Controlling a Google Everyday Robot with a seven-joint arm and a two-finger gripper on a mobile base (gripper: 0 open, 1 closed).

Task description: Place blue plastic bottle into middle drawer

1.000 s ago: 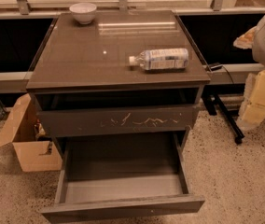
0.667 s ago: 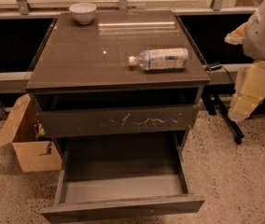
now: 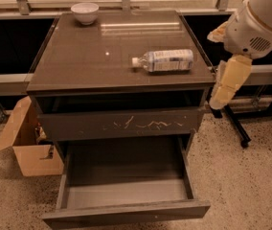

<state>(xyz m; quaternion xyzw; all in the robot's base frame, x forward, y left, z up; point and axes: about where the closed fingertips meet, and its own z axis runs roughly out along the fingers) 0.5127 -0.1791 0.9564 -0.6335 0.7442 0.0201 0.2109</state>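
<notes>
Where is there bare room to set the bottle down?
The open middle drawer floor is entirely bare. The cabinet top is free between the white bowl and the blue plastic bottle. The gripper hangs beside the right edge, crowding it.

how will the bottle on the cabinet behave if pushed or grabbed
The bottle lies on its side on the smooth cabinet top, so it would probably roll if nudged. It looks like thin clear plastic, so it is likely light and squashy. The pincer hangs off to the side, clear of the bottle.
</notes>
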